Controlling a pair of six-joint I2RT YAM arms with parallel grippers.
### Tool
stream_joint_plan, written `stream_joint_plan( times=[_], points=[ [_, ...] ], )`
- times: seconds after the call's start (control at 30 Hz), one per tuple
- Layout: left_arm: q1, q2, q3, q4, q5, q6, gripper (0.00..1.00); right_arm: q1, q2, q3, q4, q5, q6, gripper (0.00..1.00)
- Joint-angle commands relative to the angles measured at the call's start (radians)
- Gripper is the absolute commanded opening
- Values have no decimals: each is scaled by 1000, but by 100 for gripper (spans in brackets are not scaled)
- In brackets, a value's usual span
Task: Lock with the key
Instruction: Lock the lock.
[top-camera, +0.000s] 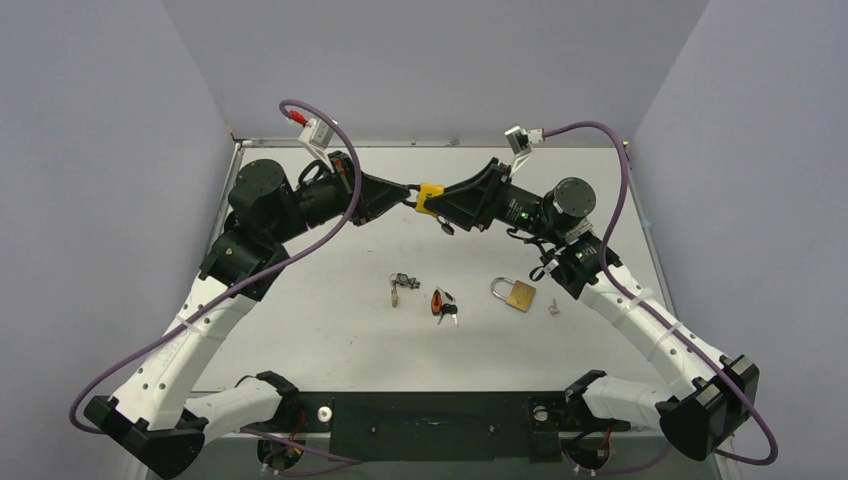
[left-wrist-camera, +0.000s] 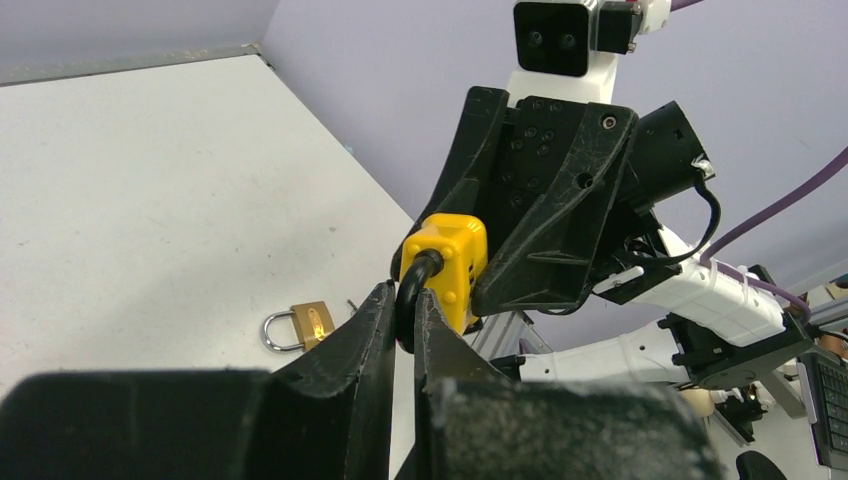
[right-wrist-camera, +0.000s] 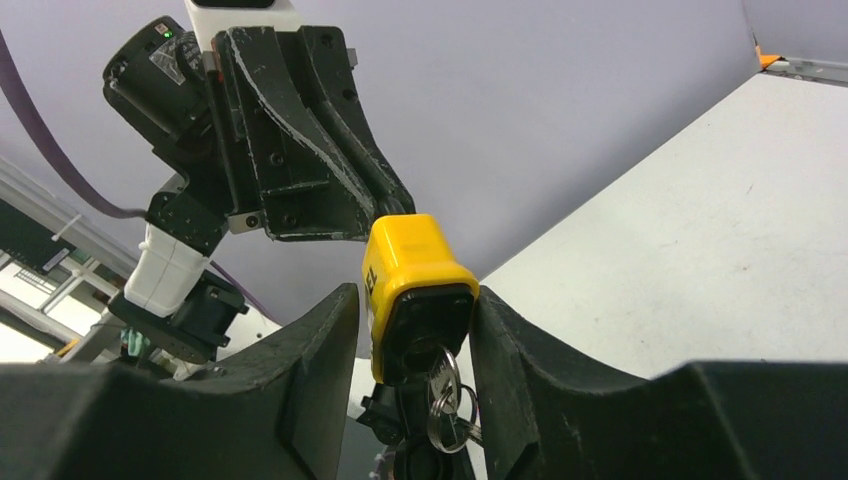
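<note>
A yellow padlock (top-camera: 429, 198) with a black shackle (left-wrist-camera: 414, 285) hangs in the air between my two grippers, above the far middle of the table. My left gripper (top-camera: 408, 195) is shut on the shackle, which its fingertips (left-wrist-camera: 378, 305) pinch. My right gripper (top-camera: 447, 203) is opening around the yellow body (right-wrist-camera: 415, 275), one finger on each side. A key (right-wrist-camera: 440, 385) with a key ring sits in the keyhole on the body's underside and hangs down between the right fingers. The padlock also shows in the left wrist view (left-wrist-camera: 447, 262).
On the table below lie a brass padlock (top-camera: 516, 293), also in the left wrist view (left-wrist-camera: 300, 325), a silver key bunch (top-camera: 400, 288), an orange and black key bunch (top-camera: 443, 303) and a small key (top-camera: 553, 307). Grey walls stand on three sides.
</note>
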Motion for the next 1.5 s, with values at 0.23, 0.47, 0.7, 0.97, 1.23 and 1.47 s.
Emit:
stream_joint_plan(
  times=[0.23,0.47,0.7,0.97,1.23,1.47],
  points=[
    [21,26,48,64,66,-66,0,-35,-56,-66,303,-89,97,55],
    [40,17,43,102,89,-96,0,-61,-59,-102,356,-103,128,60],
    [57,-14,35,191,126,-142,0,-89,-70,-143,418,-117,172,59],
    [60,-30,51,257,151,-157,0,-92,-78,-156,432,-129,182,53],
    [60,-30,71,239,150,-151,0,-90,-77,-156,342,-122,111,51],
    [60,-18,86,224,148,-148,0,-83,-95,-138,241,-109,31,38]
  ],
)
